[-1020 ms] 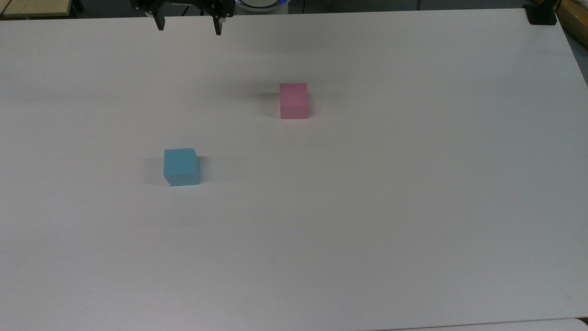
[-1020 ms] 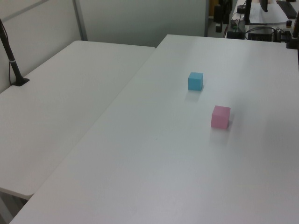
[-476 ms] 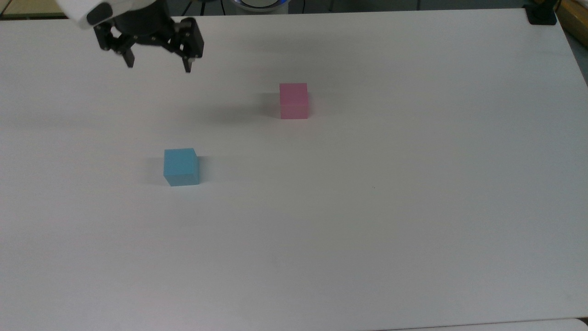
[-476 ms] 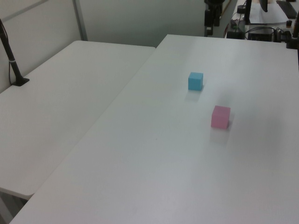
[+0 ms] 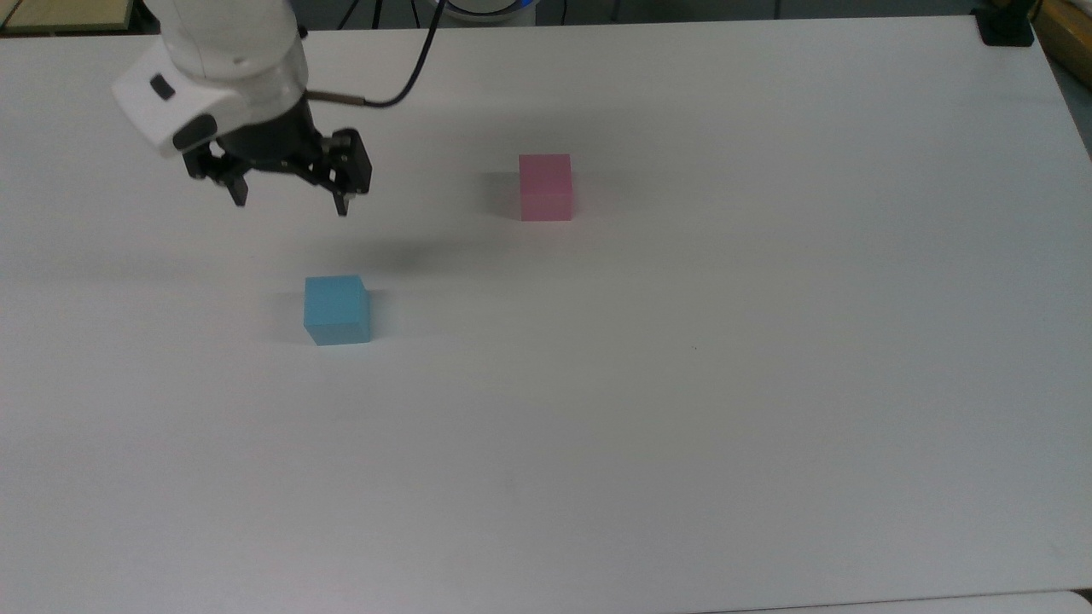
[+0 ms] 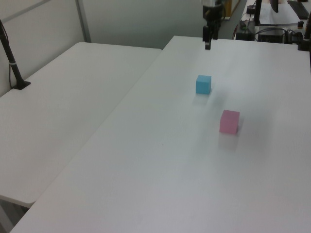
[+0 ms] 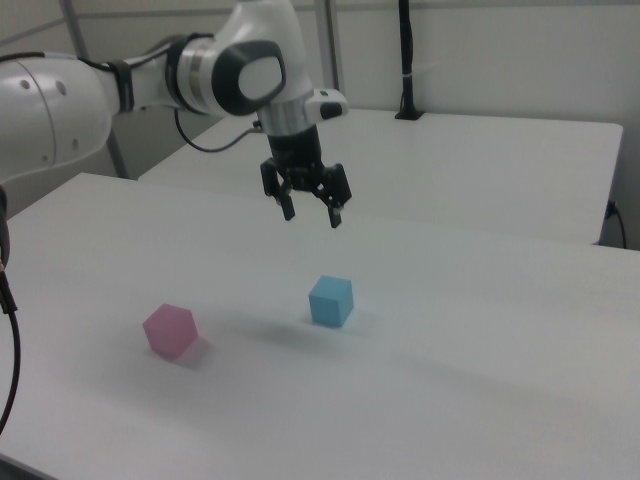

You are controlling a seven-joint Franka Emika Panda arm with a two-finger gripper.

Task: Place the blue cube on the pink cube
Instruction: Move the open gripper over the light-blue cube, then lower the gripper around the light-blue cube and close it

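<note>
The blue cube [image 5: 337, 309] [image 6: 203, 84] [image 7: 331, 300] rests on the white table, left of centre in the top view. The pink cube [image 5: 545, 187] [image 6: 229, 121] [image 7: 169, 331] sits apart from it, up and to the right in the top view. My gripper [image 5: 290, 205] [image 7: 312, 215] hangs in the air above the table, fingers pointing down, open with nothing between them. In the top view it is above the blue cube and a little to its left. In the left view the gripper [image 6: 207, 44] is beyond the blue cube.
The white table [image 5: 682, 384] has wide bare surface around both cubes. A second white table [image 6: 73, 97] adjoins it on the left view's left, with a black post [image 6: 12, 63] clamped at its edge. A black clamp [image 5: 1005, 26] sits at the top view's far right corner.
The gripper has come down and forward from the far edge of the table toward the blue cube, staying open. Neither cube has moved.
</note>
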